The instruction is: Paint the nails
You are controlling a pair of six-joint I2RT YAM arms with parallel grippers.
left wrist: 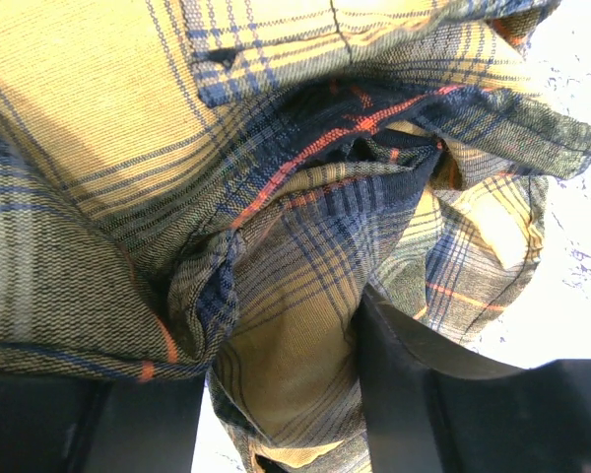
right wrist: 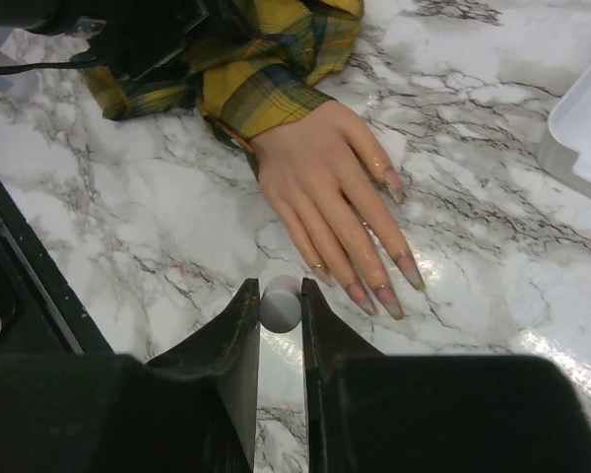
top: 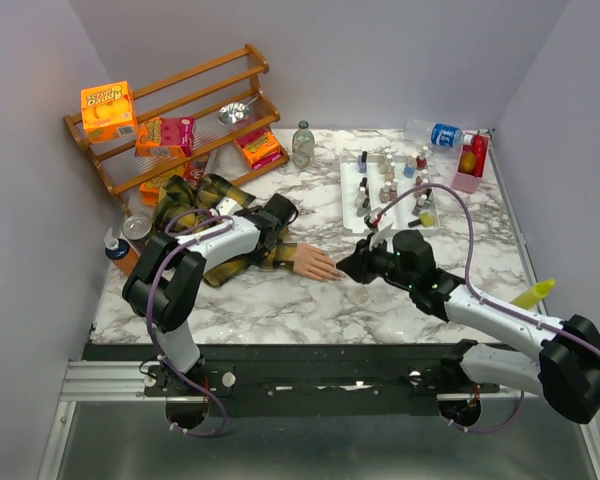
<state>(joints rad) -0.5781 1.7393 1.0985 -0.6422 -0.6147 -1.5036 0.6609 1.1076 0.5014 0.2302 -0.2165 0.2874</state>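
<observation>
The top view is bright and evenly lit from overhead. Shadows under the arms fall soft on the marble tabletop [top: 310, 310], and the focus holds into the corners. In the left wrist view the plaid sleeve [left wrist: 276, 246] shows crisp weave mid-frame, the right edge burns out white, and the left claw [left wrist: 281, 414] at the bottom is featureless black. In the right wrist view glare streaks the marble at lower right. The nails [right wrist: 406, 266] catch small glints, and the right claw [right wrist: 279, 288], pinching a white cap [right wrist: 280, 305], looks dark and slightly soft.
</observation>
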